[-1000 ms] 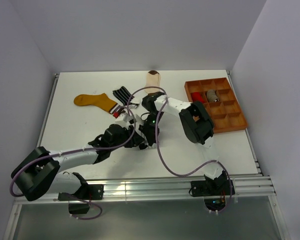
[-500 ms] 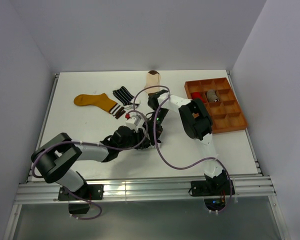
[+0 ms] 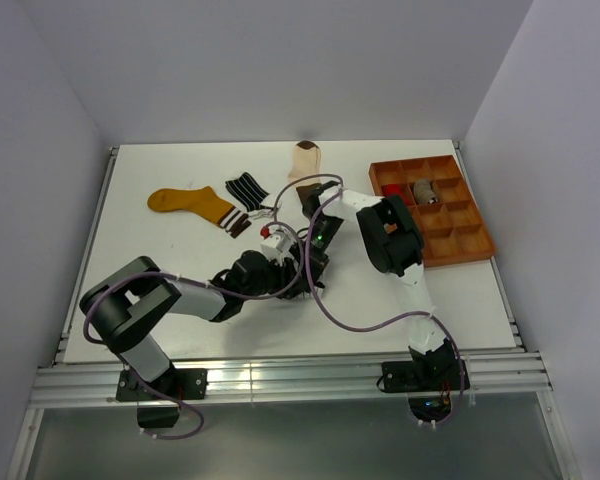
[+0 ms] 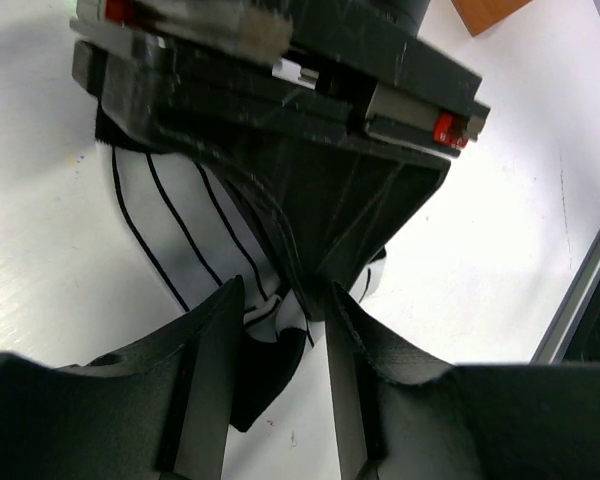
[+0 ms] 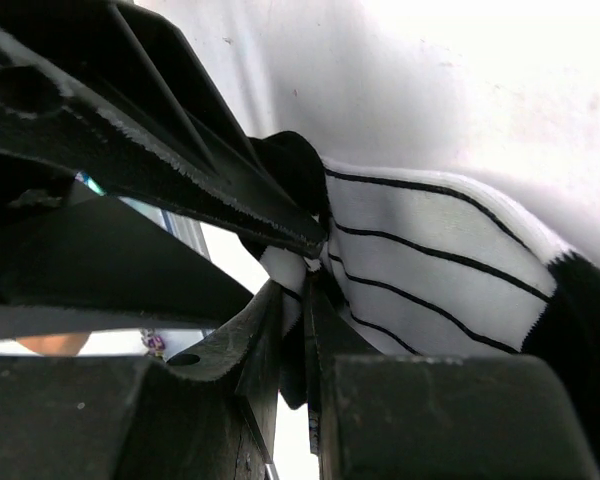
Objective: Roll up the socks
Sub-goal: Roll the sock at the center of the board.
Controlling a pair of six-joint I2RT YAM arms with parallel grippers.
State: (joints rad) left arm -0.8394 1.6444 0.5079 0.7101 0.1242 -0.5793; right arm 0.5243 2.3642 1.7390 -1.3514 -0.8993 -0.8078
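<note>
Step in hand, as I judge it: starting the roll on the white striped sock (image 4: 180,220), which lies on the worktop (image 3: 160,270) mid-way across, under both my wrists.

Right end effector (image 5: 302,300): fingers pressed nearly together, pinching a fold of the sock's edge next to its black end.

Left end effector (image 4: 285,300): fingers partly spread, straddling the bunched fabric, with the right fingertip between them. Whether they press on the cloth I cannot tell.

To do it well:
- Hold the right pinch firm, since it anchors the core of the roll.
- Turn the fold over itself tightly; thin fabric will likely slacken if I lift it.
- The two end effectors are crowded, so small motions only, or the fingers may collide.

Waiting, close together at the far side: mustard sock (image 3: 185,203), black striped sock (image 3: 245,188), cream sock (image 3: 306,158). The tray (image 3: 468,238) sits at the far right.
</note>
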